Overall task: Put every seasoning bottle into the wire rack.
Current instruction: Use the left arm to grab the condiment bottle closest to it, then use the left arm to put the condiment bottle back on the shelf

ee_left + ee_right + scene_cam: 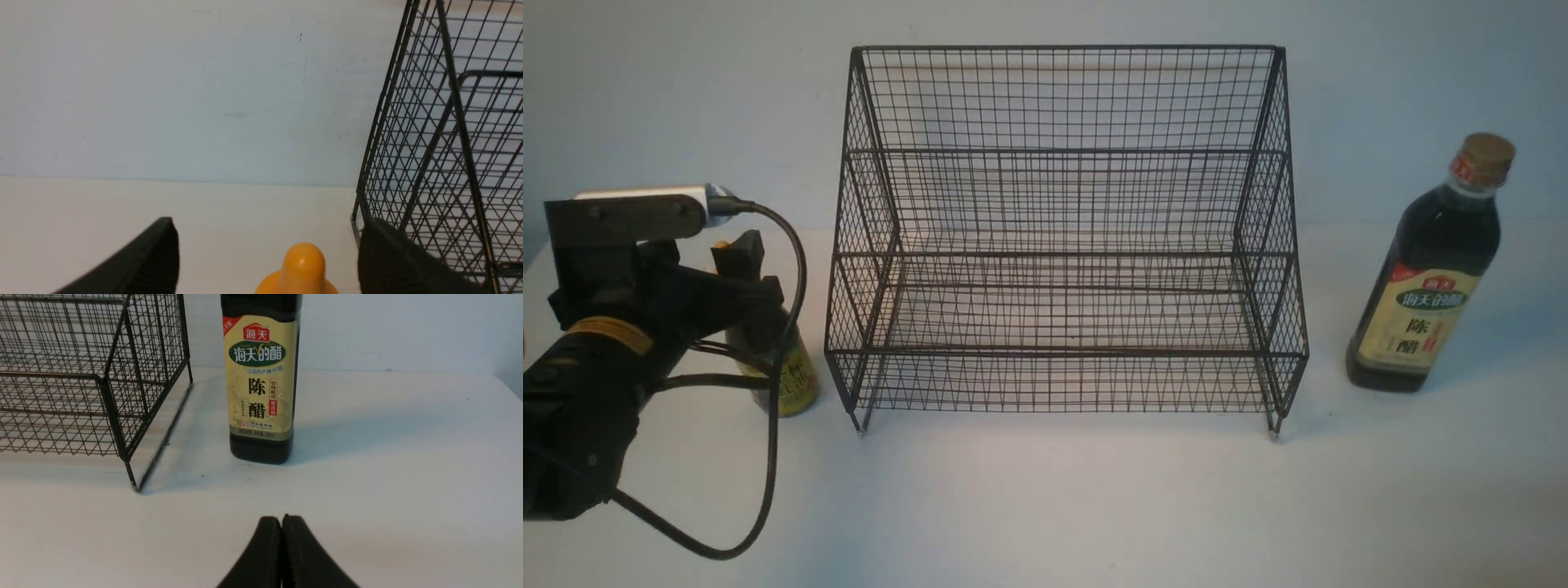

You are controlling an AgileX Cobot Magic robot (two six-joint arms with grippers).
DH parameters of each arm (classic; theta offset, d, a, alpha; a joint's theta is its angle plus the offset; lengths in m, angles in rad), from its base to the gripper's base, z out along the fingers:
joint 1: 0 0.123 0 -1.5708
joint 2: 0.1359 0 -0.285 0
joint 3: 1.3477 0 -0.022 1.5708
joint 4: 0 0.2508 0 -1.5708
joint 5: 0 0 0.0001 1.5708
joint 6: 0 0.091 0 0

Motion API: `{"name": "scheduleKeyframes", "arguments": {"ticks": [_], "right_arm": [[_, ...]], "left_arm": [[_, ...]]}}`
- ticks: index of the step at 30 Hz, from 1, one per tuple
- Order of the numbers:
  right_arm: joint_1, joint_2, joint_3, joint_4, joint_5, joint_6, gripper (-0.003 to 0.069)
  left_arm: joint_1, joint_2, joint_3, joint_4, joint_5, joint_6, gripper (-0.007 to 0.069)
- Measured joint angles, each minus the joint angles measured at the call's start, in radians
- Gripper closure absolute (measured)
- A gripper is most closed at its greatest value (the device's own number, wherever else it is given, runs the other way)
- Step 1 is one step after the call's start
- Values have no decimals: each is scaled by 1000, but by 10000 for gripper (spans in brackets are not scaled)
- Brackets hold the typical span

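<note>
- Wire rack (1062, 151): no bottle in either tier; you have both left to place.
- Small squeeze bottle (799, 382): upright on the table (1045, 506), just beside the rack's left end.
- Tall bottle (1429, 286): upright, near the rack's right end.
- Left gripper (267, 241): held low, jaws spread wide either side of the orange cap (302, 263), gripping nothing.
- Right gripper (282, 539): low, facing the tall bottle, fingers pressed together, empty.

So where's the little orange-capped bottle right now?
In the front view the small bottle stands on the table left of the wire rack, between the left gripper's open fingers.
</note>
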Motion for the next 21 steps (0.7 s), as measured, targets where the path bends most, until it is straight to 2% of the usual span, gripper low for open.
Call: {"name": "scheduleKeyframes", "arguments": {"ticks": [3, 5, 6, 8, 14, 21], "right_arm": [[0, 0, 0, 0, 0, 0, 673], [0, 0, 0, 0, 0, 0, 673], [0, 0, 0, 0, 0, 0, 673], [0, 0, 0, 0, 0, 0, 673], [0, 0, 0, 0, 0, 0, 673], [0, 0, 0, 0, 0, 0, 673]], "left_arm": [[0, 26, -11, 17, 0, -15, 132], [0, 36, -12, 18, 0, -17, 206], [0, 39, -12, 20, 0, -17, 307], [0, 40, -12, 22, 0, -15, 363], [0, -22, -10, 23, 81, -11, 356], [0, -319, -25, 25, 306, 24, 356]]}}
